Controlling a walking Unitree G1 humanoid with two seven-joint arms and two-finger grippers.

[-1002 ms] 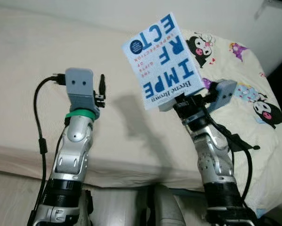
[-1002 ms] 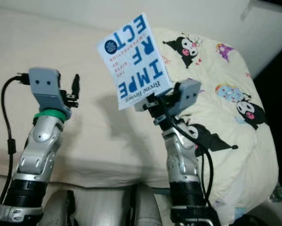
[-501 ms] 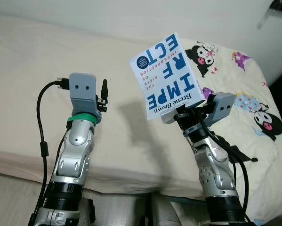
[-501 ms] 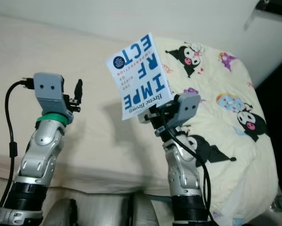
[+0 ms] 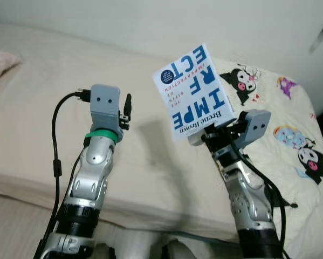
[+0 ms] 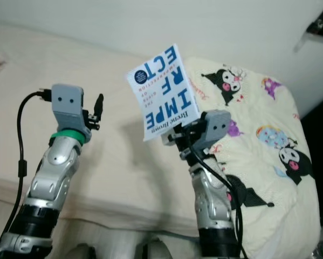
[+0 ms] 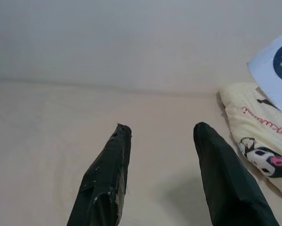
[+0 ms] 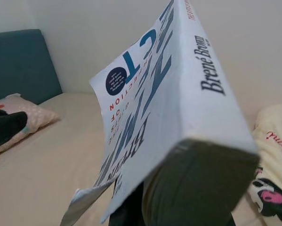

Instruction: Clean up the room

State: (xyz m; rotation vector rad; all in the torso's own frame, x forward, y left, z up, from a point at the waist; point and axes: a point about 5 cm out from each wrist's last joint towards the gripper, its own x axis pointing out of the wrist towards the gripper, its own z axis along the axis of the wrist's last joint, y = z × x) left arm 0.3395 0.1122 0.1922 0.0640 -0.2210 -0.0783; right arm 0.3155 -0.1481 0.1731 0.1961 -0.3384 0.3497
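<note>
while the right gripper (image 5: pixel 211 136) held a white-and-blue book (image 5: pixel 193 91) up in the air over the bed (image 5: pixel 42 108), its two black fingers were clamped on the book's lower edge near the spine, and the cover tilted back toward the camera with its title upside down. in the right wrist view the book (image 8: pixel 169 103) sat wedged between the fingers, the spine showing the author's name, and a loose corner of the cover hung down a little. the left gripper (image 5: pixel 126 108) was raised beside it, well apart from the book, with its fingers (image 7: pixel 108 174) spread open and nothing between them. behind the book lay a cream cartoon-print blanket (image 5: pixel 280 124) at the robot's right, and a patterned pillow (image 5: pixel 2 59) sat at the far left edge of the mattress.

as a judgement, the step in hand was carrying the book off the bed to wherever it belongs. the next move called for keeping the grip firm, since the hold was only on one edge and the book could pivot or slip, and for turning toward a shelf or table not visible here.
</note>
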